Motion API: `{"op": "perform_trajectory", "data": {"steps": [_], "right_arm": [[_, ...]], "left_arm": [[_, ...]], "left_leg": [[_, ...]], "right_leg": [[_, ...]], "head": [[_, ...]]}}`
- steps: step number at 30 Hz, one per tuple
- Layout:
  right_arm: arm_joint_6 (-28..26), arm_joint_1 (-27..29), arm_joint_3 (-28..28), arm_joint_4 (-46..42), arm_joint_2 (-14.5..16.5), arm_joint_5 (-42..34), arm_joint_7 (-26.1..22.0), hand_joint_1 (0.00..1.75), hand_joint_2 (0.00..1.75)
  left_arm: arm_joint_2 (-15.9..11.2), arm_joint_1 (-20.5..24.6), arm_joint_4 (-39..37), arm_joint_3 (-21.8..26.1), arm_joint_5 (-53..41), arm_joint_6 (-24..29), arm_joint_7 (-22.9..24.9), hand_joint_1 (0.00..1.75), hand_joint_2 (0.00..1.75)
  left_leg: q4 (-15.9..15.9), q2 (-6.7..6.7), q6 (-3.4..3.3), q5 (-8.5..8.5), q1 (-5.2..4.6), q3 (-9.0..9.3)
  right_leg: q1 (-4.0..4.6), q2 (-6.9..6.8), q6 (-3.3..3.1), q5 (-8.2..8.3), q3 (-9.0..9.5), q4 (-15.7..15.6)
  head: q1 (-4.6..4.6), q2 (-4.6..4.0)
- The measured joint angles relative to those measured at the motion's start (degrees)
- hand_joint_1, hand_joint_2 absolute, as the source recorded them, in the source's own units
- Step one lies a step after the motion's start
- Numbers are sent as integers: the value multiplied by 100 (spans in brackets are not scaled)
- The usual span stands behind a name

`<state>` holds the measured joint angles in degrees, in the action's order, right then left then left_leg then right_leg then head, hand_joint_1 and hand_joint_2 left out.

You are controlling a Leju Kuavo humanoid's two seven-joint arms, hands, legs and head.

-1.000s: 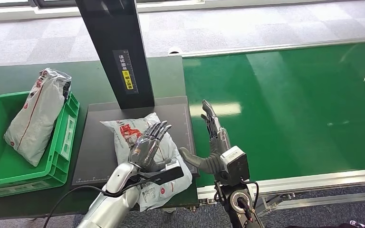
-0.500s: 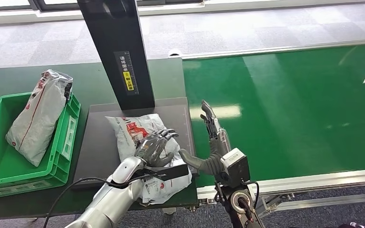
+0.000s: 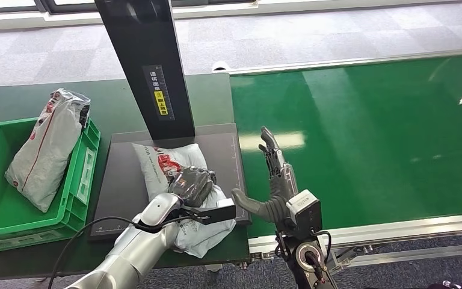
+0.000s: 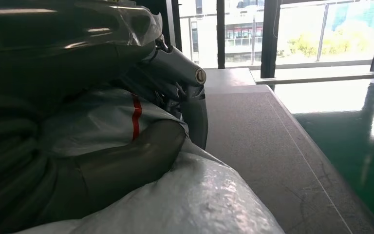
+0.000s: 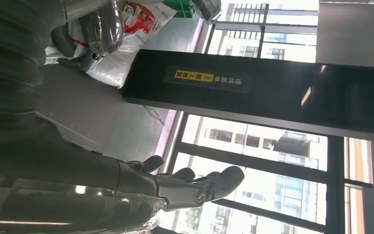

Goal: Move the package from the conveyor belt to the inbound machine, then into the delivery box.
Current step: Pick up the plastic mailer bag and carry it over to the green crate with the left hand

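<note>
A white plastic package [image 3: 163, 161] with red print lies on the dark plate of the inbound machine [image 3: 119, 180]. My left hand [image 3: 191, 183] lies on top of it with fingers curled into the bag and grips it. The left wrist view shows the thumb and fingers [image 4: 126, 165] pressed into the crinkled package [image 4: 199, 195] above the plate [image 4: 268, 146]. My right hand [image 3: 275, 177] stands open, fingers straight, just right of the plate at the edge of the green conveyor belt [image 3: 367, 132], apart from the package. In the right wrist view the right hand [image 5: 175, 185] holds nothing.
A green crate [image 3: 88, 165] stands left of the plate with another white package [image 3: 43, 147] leaning in it. The machine's black column [image 3: 147, 66] rises at the back of the plate. The belt's metal rail [image 3: 397, 232] runs along the near edge.
My left hand went from spread above the package to fingers curled down into it. The package shifted slightly on the plate. The right hand stayed almost still.
</note>
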<state>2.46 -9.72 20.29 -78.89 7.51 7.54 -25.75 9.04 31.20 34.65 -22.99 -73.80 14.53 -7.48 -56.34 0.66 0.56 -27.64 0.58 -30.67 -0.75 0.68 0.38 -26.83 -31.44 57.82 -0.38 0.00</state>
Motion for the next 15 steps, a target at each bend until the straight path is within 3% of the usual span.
{"op": "perform_trajectory", "data": {"steps": [9,15], "right_arm": [[-78,151,-42,-105,-63,-34,4,0,175],[-207,352,-120,-209,-123,-32,22,0,175]], "left_arm": [[-107,-202,358,47,159,549,-99,175,175],[-479,-943,2759,109,996,724,-507,175,175]], "left_leg": [[0,-7,0,-3,0,-4],[-5,-4,0,18,3,-91]], "right_leg": [[0,7,-2,-3,-14,1],[2,7,-2,5,-101,5]], "head": [[0,0],[-1,0]]}}
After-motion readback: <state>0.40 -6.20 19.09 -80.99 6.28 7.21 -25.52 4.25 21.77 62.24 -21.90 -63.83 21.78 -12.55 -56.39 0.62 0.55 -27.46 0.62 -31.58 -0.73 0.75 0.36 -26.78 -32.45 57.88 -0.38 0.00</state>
